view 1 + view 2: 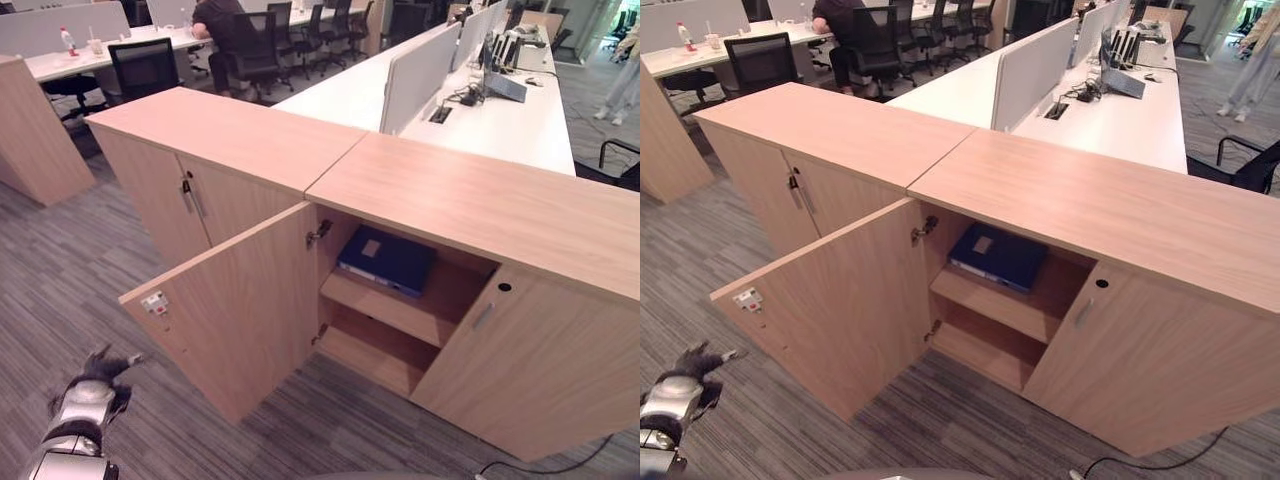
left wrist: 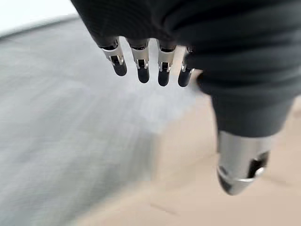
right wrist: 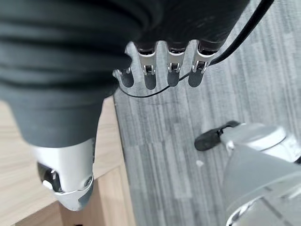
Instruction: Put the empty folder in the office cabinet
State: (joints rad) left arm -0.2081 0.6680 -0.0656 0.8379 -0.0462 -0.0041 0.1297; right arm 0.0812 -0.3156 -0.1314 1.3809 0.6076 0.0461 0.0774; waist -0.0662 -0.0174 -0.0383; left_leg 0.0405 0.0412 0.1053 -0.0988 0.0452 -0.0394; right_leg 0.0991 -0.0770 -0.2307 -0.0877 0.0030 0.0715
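**Folder sitting flat on the upper cabinet shelf**

The dark blue folder [image 1: 386, 259] lies flat on the upper shelf [image 1: 400, 305] inside the open half of the office cabinet [image 1: 470, 200], with a small pale label on its top face. Its long axis runs roughly parallel to the shelf's front edge, one short end toward the hinge side. Nothing else is on that shelf, and the lower compartment under it looks bare.

The cabinet's left door [image 1: 235, 310] is swung wide out over the grey carpet [image 1: 60, 280], while the right door [image 1: 535, 365] is shut.

The left hand [image 1: 100, 372] hangs well above the floor, well apart from the open door, fingers [image 2: 141, 63] relaxed and holding nothing. The right hand [image 3: 70, 141] also has its fingers loose and empty, over the carpet next to a wood panel.

Behind the cabinet are white desks [image 1: 500, 110] with dividers, and a person [image 1: 215, 25] sits at a far table.
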